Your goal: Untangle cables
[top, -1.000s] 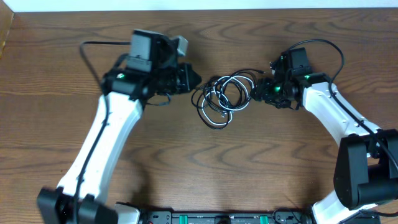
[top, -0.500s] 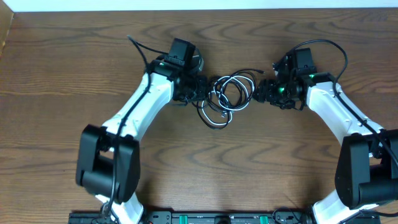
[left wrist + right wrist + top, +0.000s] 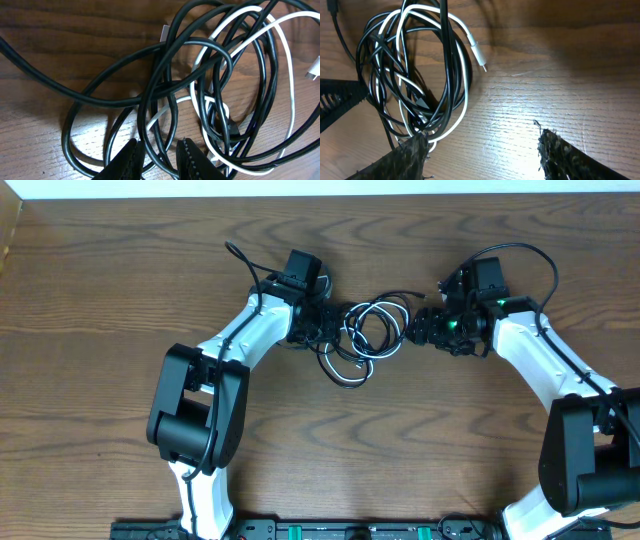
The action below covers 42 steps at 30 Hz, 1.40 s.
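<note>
At the near edge of the table [image 3: 420, 470] your two arms start from their bases and reach away from you. The left arm [image 3: 232, 348] comes up from the near left and the right arm [image 3: 545, 370] from the near right. They close on the same heap from opposite sides.

The cables [image 3: 362, 332] lie past the middle of the table, roughly centred left to right, in one loose tangled coil on the wood. Several black cords [image 3: 100, 97] loop over and through each other, and a white cord [image 3: 280, 31] winds among them. One black loop sags out of the coil toward you. The white plug [image 3: 478, 55] rests on the wood just beside the coil.

Your left claw [image 3: 322, 322] is at the coil's left rim. Its wrist camera shows the fingertips [image 3: 132, 157] only slightly apart, with a black strand running through the gap. You cannot tell whether that strand is pinched or just passing through.

Your right claw [image 3: 418, 328] sits at the coil's right rim with its jaws spread wide. One finger [image 3: 412, 152] is against the coil's edge and the other is well apart from it over bare wood. It has hold of nothing.

Farther back, the right arm's own thick black lead [image 3: 520, 252] arcs above its wrist.
</note>
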{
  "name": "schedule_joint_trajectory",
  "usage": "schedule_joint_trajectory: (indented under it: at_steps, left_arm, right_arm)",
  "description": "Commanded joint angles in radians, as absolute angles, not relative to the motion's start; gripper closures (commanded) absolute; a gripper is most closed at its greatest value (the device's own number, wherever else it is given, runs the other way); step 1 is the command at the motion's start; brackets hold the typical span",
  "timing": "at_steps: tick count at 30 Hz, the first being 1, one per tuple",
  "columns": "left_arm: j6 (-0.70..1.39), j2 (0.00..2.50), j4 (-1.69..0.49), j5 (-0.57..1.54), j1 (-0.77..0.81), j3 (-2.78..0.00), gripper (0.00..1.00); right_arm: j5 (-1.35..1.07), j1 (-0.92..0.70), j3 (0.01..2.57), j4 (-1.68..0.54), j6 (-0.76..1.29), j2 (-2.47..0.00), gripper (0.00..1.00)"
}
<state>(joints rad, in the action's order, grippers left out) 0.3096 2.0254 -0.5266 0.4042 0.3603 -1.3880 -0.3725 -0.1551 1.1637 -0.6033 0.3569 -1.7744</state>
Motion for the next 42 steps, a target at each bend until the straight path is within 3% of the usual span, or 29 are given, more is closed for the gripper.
schedule_joint_trajectory:
  at_steps: [1,15,20,25,42]
  left_arm:
    - [0.297,2.032,-0.523,0.352,0.364,-1.398,0.74]
    - [0.311,2.081,-0.506,0.259,0.411,-1.396,0.74]
    - [0.312,2.095,-0.506,0.260,0.411,-1.396,0.93]
    - [0.319,2.080,-0.518,0.260,0.411,-1.397,0.93]
    - [0.318,1.521,-0.616,0.260,0.409,-1.399,0.93]
  right_arm:
    - [-0.373,-0.152,1.180,-0.606,0.342,-1.769,0.30]
    - [-0.372,-0.153,1.180,-0.609,0.342,-1.769,0.28]
    - [-0.365,-0.153,1.180,-0.618,0.342,-1.769,0.28]
    - [-0.365,-0.153,1.180,-0.623,0.342,-1.769,0.28]
    - [-0.429,-0.127,1.187,-0.615,0.290,-1.690,0.33]
